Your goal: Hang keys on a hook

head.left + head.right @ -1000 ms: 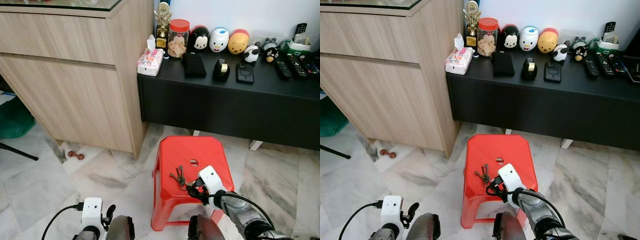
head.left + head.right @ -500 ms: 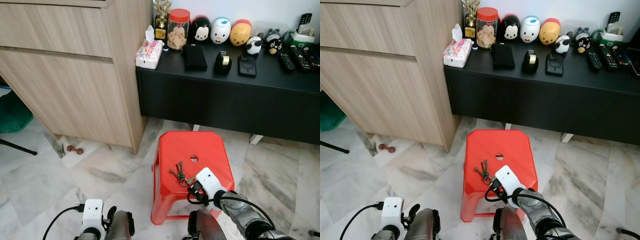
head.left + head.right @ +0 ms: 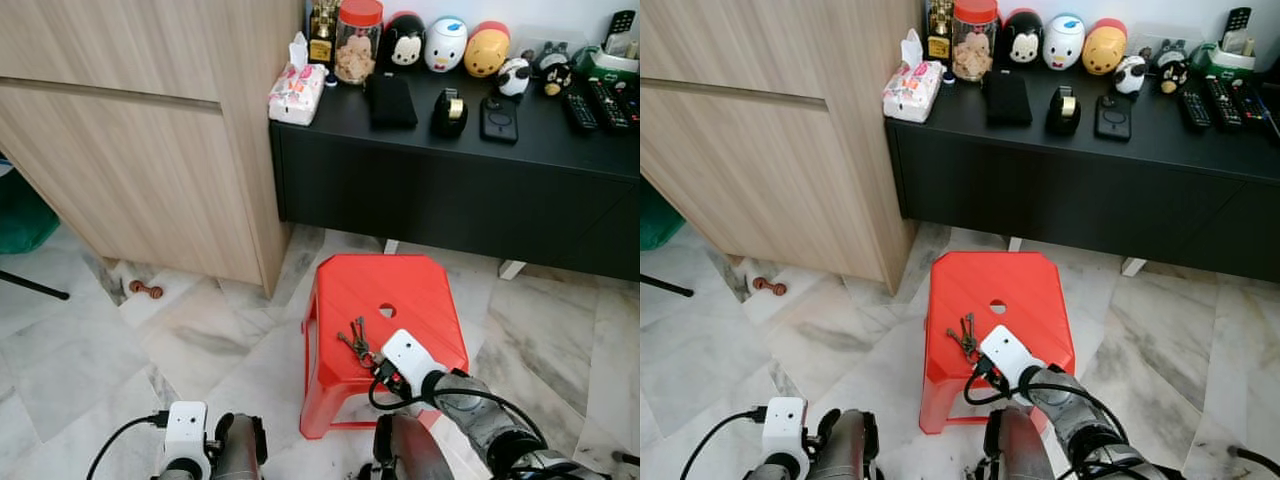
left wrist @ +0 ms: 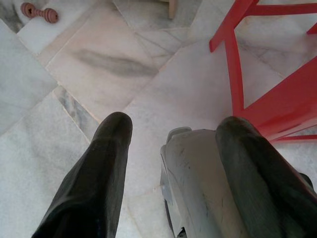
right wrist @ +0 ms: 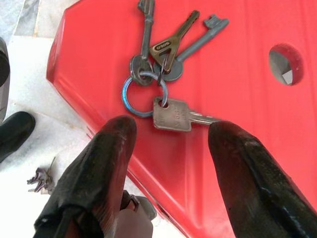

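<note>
Right gripper poised over the keys on the red stool.

Nearest, the left gripper (image 4: 168,148) hangs idle above the floor, jaws apart and empty. The right gripper (image 5: 171,136) straddles the keys (image 5: 161,79), jaws wide, holding nothing. It should descend squarely and close on the ring. Beyond stands the dark surface (image 3: 420,140).
</note>
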`<state>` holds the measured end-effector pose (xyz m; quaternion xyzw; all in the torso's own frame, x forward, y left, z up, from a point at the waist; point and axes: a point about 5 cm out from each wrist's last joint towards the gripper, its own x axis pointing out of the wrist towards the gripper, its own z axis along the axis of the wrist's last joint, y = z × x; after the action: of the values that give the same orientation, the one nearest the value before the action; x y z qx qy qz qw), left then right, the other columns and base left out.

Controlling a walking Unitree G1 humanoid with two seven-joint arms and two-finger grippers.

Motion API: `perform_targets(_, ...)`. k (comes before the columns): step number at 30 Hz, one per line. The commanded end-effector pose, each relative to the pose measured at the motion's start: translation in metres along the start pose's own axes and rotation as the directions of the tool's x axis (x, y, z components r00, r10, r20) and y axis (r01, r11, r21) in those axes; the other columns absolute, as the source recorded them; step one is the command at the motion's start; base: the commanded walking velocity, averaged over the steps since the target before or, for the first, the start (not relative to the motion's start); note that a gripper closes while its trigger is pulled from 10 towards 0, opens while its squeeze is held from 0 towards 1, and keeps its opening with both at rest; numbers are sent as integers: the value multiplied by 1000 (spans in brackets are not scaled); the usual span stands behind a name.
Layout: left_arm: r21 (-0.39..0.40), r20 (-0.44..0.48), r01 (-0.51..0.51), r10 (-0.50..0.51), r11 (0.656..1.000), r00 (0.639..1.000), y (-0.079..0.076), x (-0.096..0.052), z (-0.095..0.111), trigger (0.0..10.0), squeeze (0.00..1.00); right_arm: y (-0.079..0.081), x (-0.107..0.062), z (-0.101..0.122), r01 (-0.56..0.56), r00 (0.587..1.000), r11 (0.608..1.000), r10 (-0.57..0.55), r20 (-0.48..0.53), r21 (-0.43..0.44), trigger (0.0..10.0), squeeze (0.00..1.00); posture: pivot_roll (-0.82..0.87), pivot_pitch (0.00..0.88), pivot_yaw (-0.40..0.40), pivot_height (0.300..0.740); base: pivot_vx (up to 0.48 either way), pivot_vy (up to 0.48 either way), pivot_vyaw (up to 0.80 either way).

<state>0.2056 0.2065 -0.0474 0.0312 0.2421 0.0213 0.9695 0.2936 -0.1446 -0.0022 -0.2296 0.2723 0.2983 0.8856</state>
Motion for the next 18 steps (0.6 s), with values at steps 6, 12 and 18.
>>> perform_targets(6,-3,-75,11,-11,1000,997,-5,-13,-23,10000,0,3,1,-5,-28,998,999,26,-56,-41,10000,0,187,250,-64,616,0,0,0)
perform_targets(12,0,-71,16,-16,1000,997,-6,-17,-25,10000,0,2,3,3,-44,998,995,41,-38,-84,10000,0,196,267,-69,616,0,0,0)
perform_targets(18,-1,-64,19,-19,1000,998,-7,-20,-27,10000,0,-7,2,11,-7,1000,990,6,-7,-140,10000,0,202,276,-72,616,0,0,0)
